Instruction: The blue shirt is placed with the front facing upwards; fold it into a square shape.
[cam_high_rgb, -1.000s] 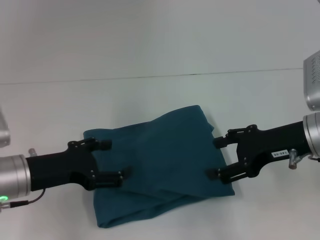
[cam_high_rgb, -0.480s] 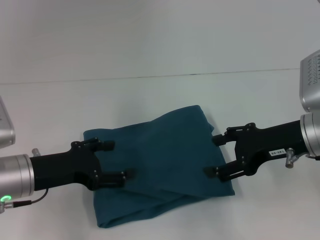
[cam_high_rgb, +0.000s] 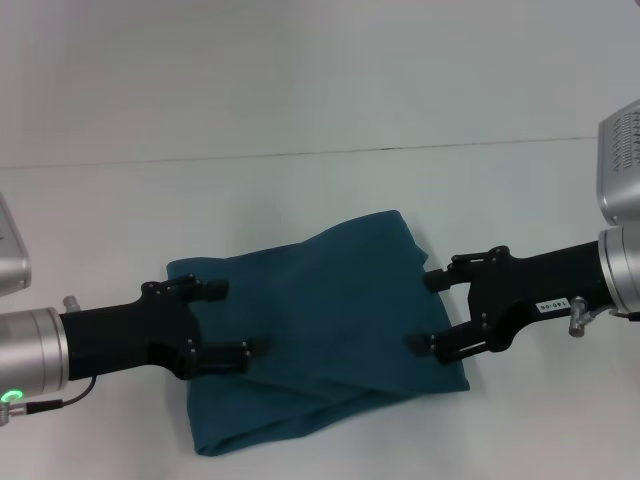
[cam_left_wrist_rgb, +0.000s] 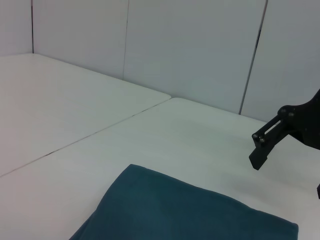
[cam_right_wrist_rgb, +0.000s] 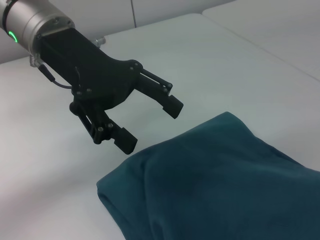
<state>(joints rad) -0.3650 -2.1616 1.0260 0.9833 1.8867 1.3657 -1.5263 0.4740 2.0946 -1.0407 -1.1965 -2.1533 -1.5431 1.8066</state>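
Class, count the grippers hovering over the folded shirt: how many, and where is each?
2. The left gripper is over the blue shirt at its left edge; the right gripper at its right edge. Both open.

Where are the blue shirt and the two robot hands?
blue shirt (cam_high_rgb: 320, 340): head view, middle of the folded cloth.
left gripper (cam_high_rgb: 232, 322): head view, gap between its open fingertips, over the shirt's left edge.
right gripper (cam_high_rgb: 425, 312): head view, gap between its open fingertips, over the shirt's right edge.
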